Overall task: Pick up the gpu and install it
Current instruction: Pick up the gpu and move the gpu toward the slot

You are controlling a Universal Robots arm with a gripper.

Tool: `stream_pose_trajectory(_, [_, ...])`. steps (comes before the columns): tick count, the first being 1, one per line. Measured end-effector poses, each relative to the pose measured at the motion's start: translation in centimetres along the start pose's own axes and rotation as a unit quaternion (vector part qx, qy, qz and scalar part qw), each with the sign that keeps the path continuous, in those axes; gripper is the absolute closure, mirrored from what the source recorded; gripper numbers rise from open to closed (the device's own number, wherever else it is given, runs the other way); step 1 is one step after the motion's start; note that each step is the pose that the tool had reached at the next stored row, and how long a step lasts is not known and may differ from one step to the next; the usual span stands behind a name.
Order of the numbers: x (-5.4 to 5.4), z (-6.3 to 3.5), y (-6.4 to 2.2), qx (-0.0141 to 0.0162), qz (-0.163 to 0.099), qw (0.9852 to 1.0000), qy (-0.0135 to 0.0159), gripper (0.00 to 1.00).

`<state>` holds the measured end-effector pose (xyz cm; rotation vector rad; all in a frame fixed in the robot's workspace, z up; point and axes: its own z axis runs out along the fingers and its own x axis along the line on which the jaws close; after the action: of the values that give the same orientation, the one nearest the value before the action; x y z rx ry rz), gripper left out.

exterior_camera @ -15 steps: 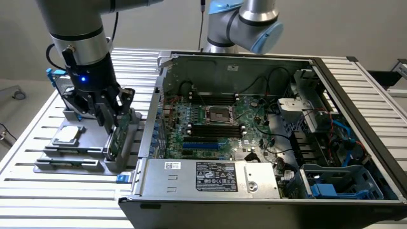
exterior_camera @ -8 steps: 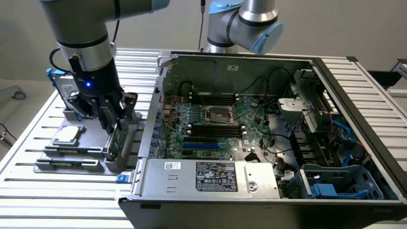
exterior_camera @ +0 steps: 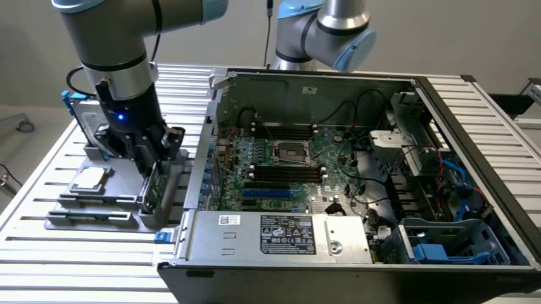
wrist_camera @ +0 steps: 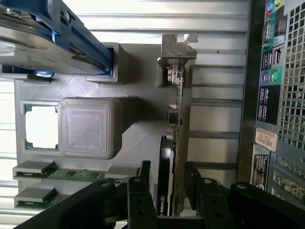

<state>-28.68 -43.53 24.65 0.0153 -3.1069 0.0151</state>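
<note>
The gpu point(wrist_camera: 174, 119) stands on its edge in a slot of the grey holder point(wrist_camera: 138, 133), with its silvery bracket point(wrist_camera: 177, 47) at one end and the black cooler facing the holder's middle. My gripper point(wrist_camera: 167, 180) is lowered over it, open, one black finger point(wrist_camera: 143, 177) on the cooler side and the other on the board side, each with a small gap. In the exterior view the gripper point(exterior_camera: 151, 166) hangs straight down over the green card point(exterior_camera: 151, 189) at the holder's point(exterior_camera: 101, 209) edge nearest the computer case point(exterior_camera: 473, 158).
A silver hard drive with blue rails point(wrist_camera: 52, 40), a square processor chip point(exterior_camera: 91, 179) and memory sticks point(wrist_camera: 43, 169) also sit in the holder. The open case shows the motherboard with blue slots point(exterior_camera: 270, 190). A second arm point(exterior_camera: 325, 31) stands behind the case.
</note>
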Motion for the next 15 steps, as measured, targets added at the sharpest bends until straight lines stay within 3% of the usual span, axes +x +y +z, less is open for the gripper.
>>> stream_pose_trajectory(3, [0.17,0.14,0.10,-0.0005,0.004,1.0000,-0.0083,0.58])
stream_pose_trajectory(4, [0.32,0.17,0.11,-0.0006,0.006,0.9999,-0.0099,0.58])
stream_pose_trajectory(10, [0.78,0.53,0.18,-0.0007,0.011,0.9998,-0.0166,0.58])
stream_pose_trajectory(15, [0.78,0.64,0.34,-0.0008,0.014,0.9997,-0.0194,0.58])
